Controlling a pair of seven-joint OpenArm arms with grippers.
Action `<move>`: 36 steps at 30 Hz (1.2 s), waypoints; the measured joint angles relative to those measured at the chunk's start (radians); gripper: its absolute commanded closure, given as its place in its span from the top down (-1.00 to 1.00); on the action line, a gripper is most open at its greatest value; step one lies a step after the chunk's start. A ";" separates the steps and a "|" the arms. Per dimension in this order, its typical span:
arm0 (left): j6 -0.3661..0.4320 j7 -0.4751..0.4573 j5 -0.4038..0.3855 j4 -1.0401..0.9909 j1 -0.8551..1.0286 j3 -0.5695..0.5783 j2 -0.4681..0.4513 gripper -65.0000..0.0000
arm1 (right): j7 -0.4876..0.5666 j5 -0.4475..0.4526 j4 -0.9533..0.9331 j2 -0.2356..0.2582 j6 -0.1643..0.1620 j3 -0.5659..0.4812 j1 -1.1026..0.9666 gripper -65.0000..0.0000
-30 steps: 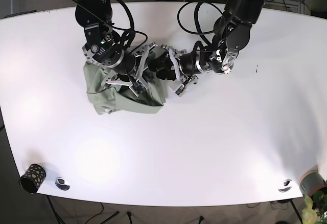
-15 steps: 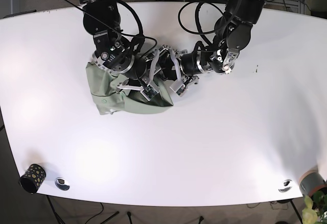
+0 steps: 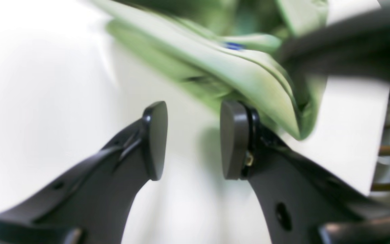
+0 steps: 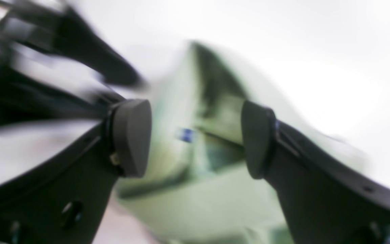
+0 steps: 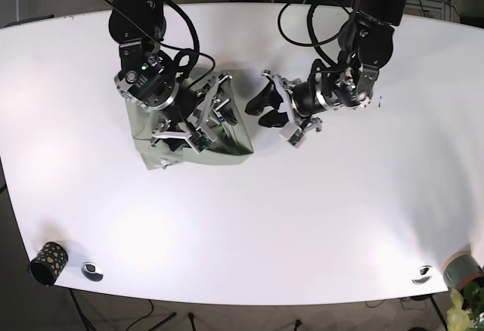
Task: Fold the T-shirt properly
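You are looking at a T-shirt of soft, matt sage-green cloth, its folded layers showing smooth hems and a small blue woven tag. Under the T-shirt, the table is smooth, white and faintly glossy, throwing back soft patches of light. The left gripper carries matt dark-grey pads that look like rubber, on smooth black plastic fingers with a slight sheen. Over the T-shirt, the right gripper has the same matt pads on satin black plastic. Beside the T-shirt, both arms show black housings and bright metal fittings.
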 measured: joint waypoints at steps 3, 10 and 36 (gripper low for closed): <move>0.003 0.002 0.002 0.084 0.008 -0.016 -0.037 -0.29 | -0.003 0.026 0.014 0.000 0.037 0.079 -0.007 0.20; 0.001 0.002 0.002 0.189 0.006 -0.011 -0.086 -0.29 | -0.034 0.204 -0.017 0.010 0.042 0.313 0.046 -0.01; 0.002 -0.002 -0.004 -0.159 -0.131 0.248 0.145 -0.29 | 0.072 0.192 -0.669 0.149 0.037 0.348 0.307 -0.42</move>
